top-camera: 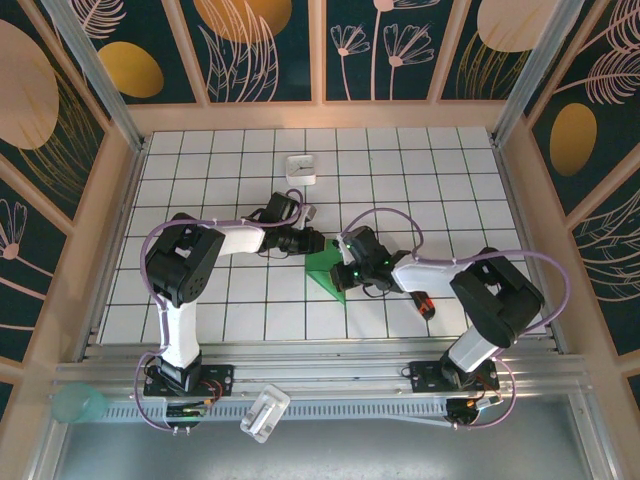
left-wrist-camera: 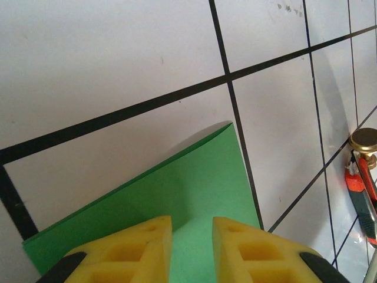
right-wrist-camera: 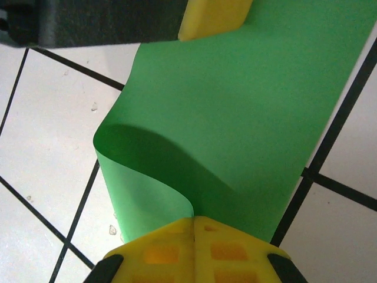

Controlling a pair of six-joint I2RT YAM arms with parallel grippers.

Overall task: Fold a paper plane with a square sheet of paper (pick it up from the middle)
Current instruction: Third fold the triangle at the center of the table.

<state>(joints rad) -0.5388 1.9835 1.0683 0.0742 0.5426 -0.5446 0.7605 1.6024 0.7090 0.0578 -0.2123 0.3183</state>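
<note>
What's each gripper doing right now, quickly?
Left gripper: jaws slightly apart, tips down on the green paper, no clear pinch.
Right gripper: shut, pinching a curled edge of the green paper.

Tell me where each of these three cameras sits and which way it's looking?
Top: fixed above and behind the arms, facing down on the table; both arms whole, left gripper and right gripper meeting over the paper.
Left wrist: on the left arm, facing down past its parted yellow fingers at paper and tiles.
Right wrist: on the right arm, facing down past its shut fingers, which pinch the paper.
Shared: every view shows the paper; the right wrist also catches the left gripper's finger.
</note>
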